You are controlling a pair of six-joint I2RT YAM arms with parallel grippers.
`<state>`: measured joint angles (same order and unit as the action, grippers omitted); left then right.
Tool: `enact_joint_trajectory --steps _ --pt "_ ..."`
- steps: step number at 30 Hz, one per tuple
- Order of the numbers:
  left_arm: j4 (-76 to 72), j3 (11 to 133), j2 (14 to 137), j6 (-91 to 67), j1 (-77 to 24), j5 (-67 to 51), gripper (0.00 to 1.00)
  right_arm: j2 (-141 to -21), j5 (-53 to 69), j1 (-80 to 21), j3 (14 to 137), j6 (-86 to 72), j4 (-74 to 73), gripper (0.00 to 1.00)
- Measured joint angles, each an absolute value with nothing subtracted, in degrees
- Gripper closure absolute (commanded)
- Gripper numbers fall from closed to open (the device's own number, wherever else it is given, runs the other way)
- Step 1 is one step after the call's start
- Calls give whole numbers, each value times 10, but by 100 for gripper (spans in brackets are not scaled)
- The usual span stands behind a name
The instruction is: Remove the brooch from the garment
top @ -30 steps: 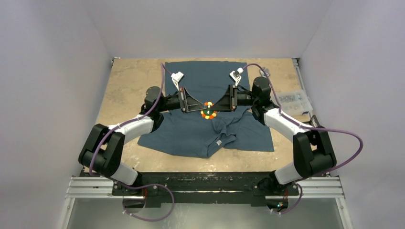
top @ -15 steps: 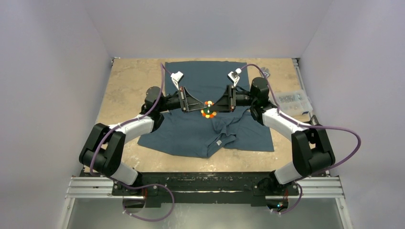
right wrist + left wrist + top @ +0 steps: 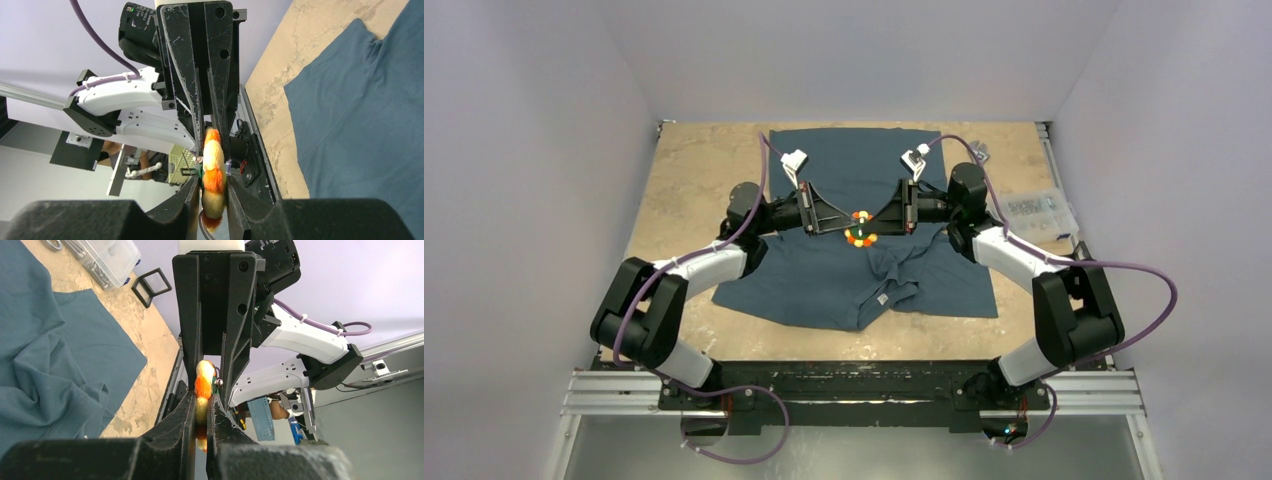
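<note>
Soft, matte slate-blue cloth first: the garment (image 3: 824,275) lies mostly flat on the mottled tan table (image 3: 694,170). It bunches into folds around its collar, where a small white tag (image 3: 882,299) shows. Its far hem runs straight, while its near edge is uneven with wrinkles. Bare tabletop borders the garment on the left and far right, and a clear plastic box (image 3: 1039,208) sits off the garment's right side.

Above the garment's middle the two arms meet nose to nose. The left gripper (image 3: 848,229) has its hard black wedge fingers (image 3: 175,425) pinched nearly together on the brooch (image 3: 860,231). The right gripper (image 3: 873,227) nips the same piece from the opposite side, jaws slightly wider. Seen edge-on from the wrists, the brooch is a plump, soft-looking disc, orange and yellow with a green speck, held clear of the cloth below.
</note>
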<state>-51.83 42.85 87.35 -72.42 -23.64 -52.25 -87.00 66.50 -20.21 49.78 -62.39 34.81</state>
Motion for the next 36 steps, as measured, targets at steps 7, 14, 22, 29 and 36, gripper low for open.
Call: enact_joint_trajectory --steps 7,14,22,29,36 --pt "-524 429 874 -725 -236 -522 100 -870 665 -202 498 -626 352 100" --pt "-528 427 873 -717 -234 -520 42 -870 669 -203 496 -630 362 100" --pt "-503 395 828 -674 -192 -532 38 -870 677 -206 490 -628 375 100" --pt "-502 386 796 -646 -209 -558 43 -865 680 -206 488 -596 368 100" --pt "-482 393 797 -623 -238 -553 45 -850 679 -206 488 -554 338 100"
